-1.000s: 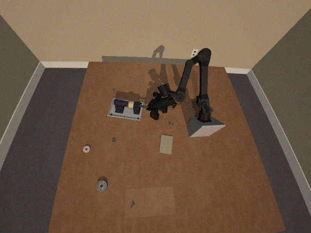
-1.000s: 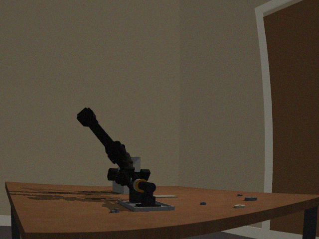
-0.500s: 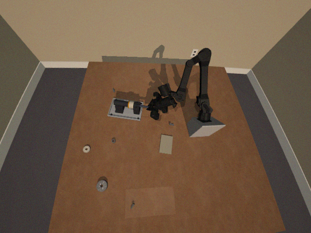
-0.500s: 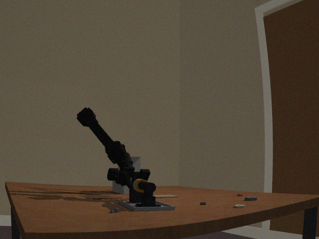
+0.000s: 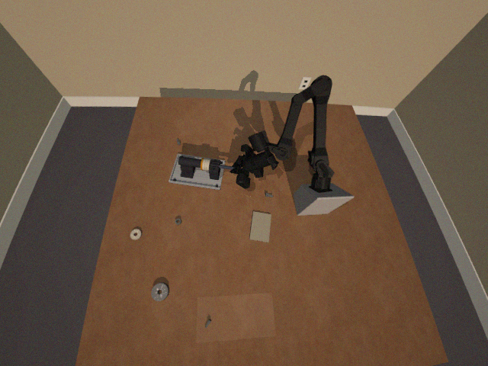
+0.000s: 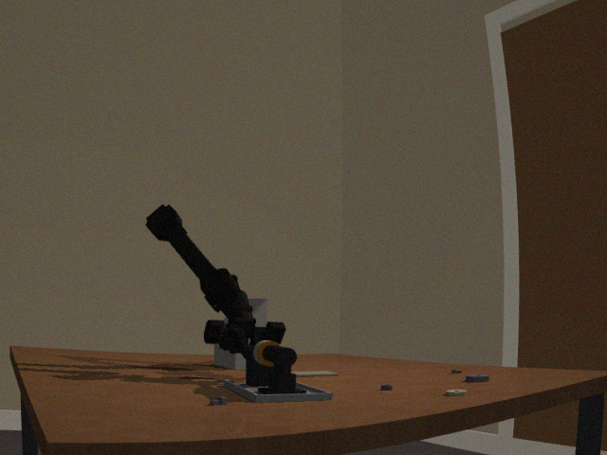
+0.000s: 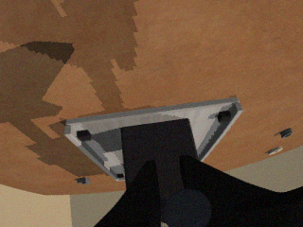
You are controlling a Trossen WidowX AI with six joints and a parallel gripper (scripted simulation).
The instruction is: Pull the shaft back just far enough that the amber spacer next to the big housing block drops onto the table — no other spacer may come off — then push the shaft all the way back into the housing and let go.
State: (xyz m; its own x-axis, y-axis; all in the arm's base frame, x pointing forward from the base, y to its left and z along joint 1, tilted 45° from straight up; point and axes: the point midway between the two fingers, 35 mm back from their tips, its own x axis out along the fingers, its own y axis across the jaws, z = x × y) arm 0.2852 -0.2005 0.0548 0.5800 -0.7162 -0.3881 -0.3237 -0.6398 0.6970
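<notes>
The big dark housing block (image 5: 187, 169) (image 6: 283, 375) stands on a grey tray (image 5: 197, 184) (image 6: 294, 397). The amber spacer (image 5: 202, 164) (image 6: 261, 354) is up on the shaft line beside the housing's barrel. A pale spacer (image 5: 207, 164) (image 6: 255, 354) sits between it and the second dark block (image 5: 214, 170) (image 7: 156, 142). The dark blue shaft (image 5: 226, 167) comes out of the second block on the arm's side. My gripper (image 5: 234, 168) (image 7: 168, 165) is shut on the shaft's outer part, just beyond that block. The shaft's inner end is hidden.
A flat beige plate (image 5: 260, 226) lies in front of the arm. A white ring (image 5: 135, 233) (image 6: 455, 392), a small grey nut (image 5: 178, 221) (image 6: 386, 387) and a larger grey disc (image 5: 159, 291) (image 6: 477, 378) lie apart on the table. A small grey part (image 5: 268, 194) lies near the gripper.
</notes>
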